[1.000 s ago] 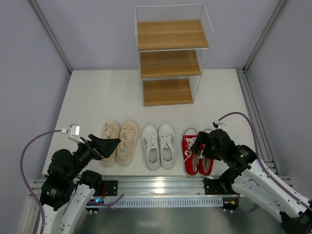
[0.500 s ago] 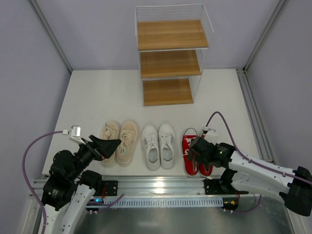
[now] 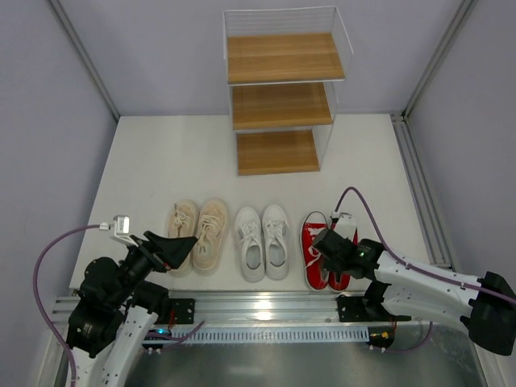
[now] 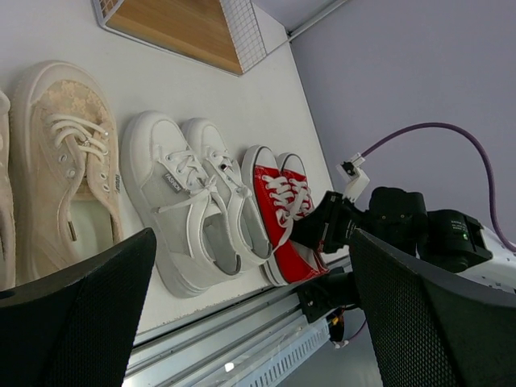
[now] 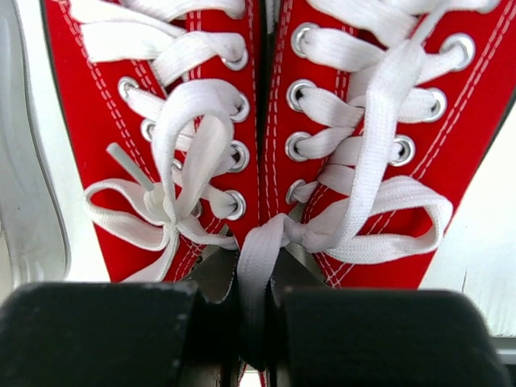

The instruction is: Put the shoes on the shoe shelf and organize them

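Observation:
Three pairs of shoes stand in a row near the front edge: a beige pair [image 3: 197, 234], a white pair [image 3: 262, 242] and a red pair [image 3: 315, 239]. The shoe shelf [image 3: 278, 97] stands empty at the back. My right gripper [image 3: 332, 251] is down on the red pair's heel end. In the right wrist view it [image 5: 258, 322] is shut, pinching the inner walls of the left red shoe [image 5: 161, 121] and the right red shoe [image 5: 379, 121] together with a white lace. My left gripper [image 3: 181, 242] hovers open above the beige pair's left side, holding nothing.
A metal rail [image 3: 266, 310] runs along the table's front edge just below the shoes. Grey walls close in both sides. In the left wrist view the beige shoe [image 4: 60, 161], white pair [image 4: 193, 201], red pair [image 4: 282, 201] and shelf corner [image 4: 177, 24] show.
My right gripper dropped onto the red pair's heel end and shut on the two shoes' inner walls. The left arm shifted only slightly.

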You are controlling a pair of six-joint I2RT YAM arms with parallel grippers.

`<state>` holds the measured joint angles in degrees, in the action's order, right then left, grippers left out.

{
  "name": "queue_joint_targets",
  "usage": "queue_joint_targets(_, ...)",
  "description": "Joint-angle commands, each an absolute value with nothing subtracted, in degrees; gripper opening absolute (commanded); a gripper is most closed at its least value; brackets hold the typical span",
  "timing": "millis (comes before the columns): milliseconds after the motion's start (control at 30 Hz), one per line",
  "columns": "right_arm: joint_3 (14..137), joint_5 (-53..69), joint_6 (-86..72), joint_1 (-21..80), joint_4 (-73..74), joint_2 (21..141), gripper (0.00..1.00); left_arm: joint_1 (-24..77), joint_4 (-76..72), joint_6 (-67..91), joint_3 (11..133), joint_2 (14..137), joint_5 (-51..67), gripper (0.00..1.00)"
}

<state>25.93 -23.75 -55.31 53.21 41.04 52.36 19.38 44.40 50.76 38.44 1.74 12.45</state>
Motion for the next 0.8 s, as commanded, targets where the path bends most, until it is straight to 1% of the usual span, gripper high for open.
queue_joint_targets(0,27.33,-22.59,-48.27,53.96,32.26,51.42,0.04,19.25,45.09,50.1,40.34,0.88,11.95,1.0)
queue_joint_targets(133,33.9,-25.48,-41.07,54.14,35.32,50.8,0.04,19.25,45.35,50.1,40.69,0.7,11.6,1.0)
queue_joint_targets(400,42.62,-32.16,-33.23,54.05,38.49,50.27,0.04,19.25,47.63,48.87,42.01,0.62,10.02,1.0)
queue_joint_targets(633,47.19,-35.07,-25.85,53.62,31.05,55.27,0.04,19.34,47.29,48.78,41.66,-0.97,9.75,1.0)
queue_joint_targets(767,50.97,-29.9,-21.02,49.67,24.8,62.2,0.04,19.34,47.63,48.43,42.19,-0.79,9.58,1.0)
